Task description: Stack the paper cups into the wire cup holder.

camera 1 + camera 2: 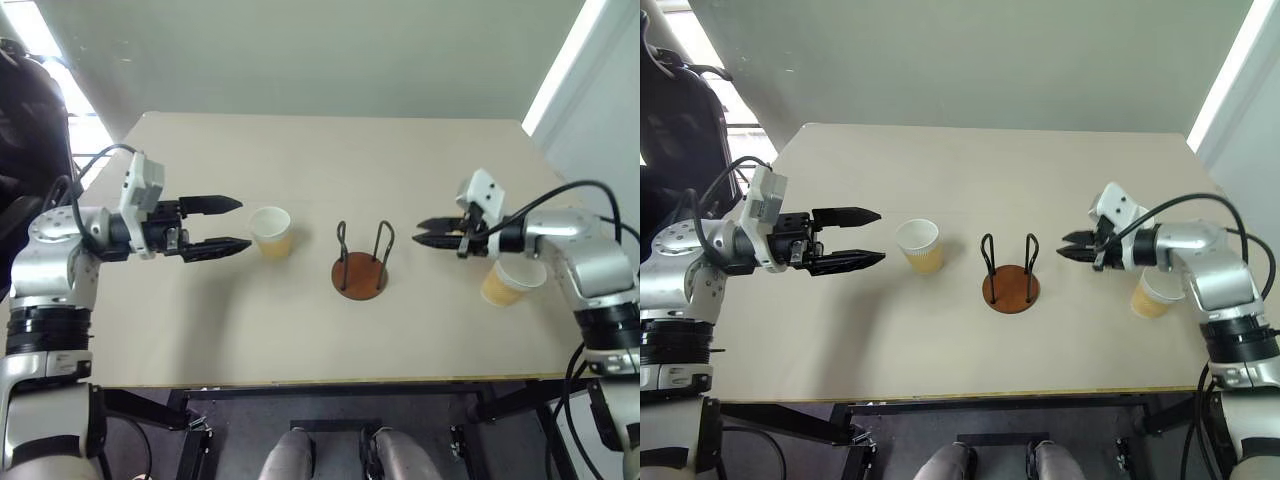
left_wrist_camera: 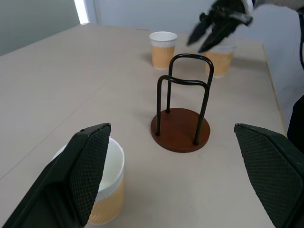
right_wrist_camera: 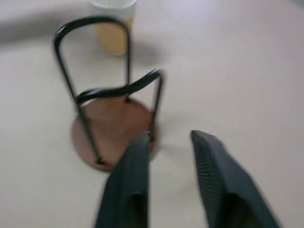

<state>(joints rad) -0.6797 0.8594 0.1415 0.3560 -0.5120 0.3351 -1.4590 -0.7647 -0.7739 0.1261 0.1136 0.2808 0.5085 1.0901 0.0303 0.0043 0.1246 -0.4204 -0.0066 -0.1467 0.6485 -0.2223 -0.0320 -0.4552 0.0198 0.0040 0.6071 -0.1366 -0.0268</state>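
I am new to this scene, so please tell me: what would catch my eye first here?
The empty wire cup holder stands at the table's middle, with black grippers aimed at it from both sides, the left gripper open and the right gripper nearly closed. One paper cup stands left of the holder.

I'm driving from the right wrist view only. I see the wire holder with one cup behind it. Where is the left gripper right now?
Observer: The left gripper is open, pointing toward that near cup, close by it.
Operator: Are there other cups?
Observer: Yes, to the right of the wire cup holder on your side stand a far cup and a second cup, the latter partly behind the right gripper.
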